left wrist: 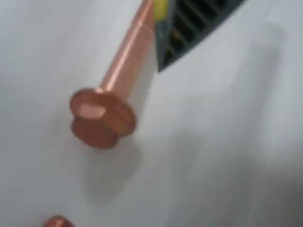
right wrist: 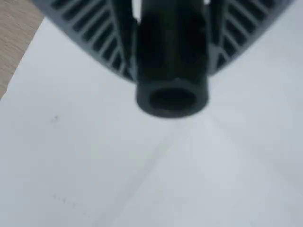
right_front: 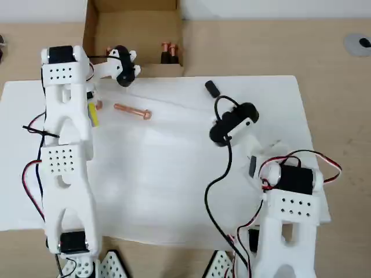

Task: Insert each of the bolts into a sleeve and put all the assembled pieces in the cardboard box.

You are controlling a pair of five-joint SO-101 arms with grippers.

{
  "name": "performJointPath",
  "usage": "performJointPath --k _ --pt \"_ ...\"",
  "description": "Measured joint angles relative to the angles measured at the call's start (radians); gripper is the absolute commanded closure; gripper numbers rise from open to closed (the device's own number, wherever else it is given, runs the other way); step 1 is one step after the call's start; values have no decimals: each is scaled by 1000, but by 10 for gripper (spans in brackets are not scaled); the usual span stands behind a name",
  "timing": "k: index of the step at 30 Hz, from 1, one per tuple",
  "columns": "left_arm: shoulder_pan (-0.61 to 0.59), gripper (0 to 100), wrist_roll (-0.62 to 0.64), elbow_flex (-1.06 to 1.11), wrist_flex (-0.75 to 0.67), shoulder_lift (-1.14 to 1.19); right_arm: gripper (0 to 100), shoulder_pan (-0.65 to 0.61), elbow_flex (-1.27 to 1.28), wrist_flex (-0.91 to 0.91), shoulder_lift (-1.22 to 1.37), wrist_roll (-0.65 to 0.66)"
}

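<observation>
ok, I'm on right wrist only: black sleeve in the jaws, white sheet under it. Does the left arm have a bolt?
Observer: Yes. The left gripper is shut on a copper bolt, gripped by the shaft with the head sticking out.
Operator: Any other bolts out?
Observer: One loose bolt lies flat on the white sheet, just beside the left gripper.
Operator: Spare sleeves?
Observer: One spare sleeve lies on the sheet near the edge that faces the cardboard box.
</observation>
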Motion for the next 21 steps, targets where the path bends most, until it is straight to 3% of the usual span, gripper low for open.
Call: performJointPath --k 5,11,21 --pt "0 940 0 -41 0 38 986 0 0 3 0 0" --pt "-3 884 0 -83 0 52 986 0 0 12 0 2" --pt "-49 878 0 -83 0 58 986 0 0 31 0 25"
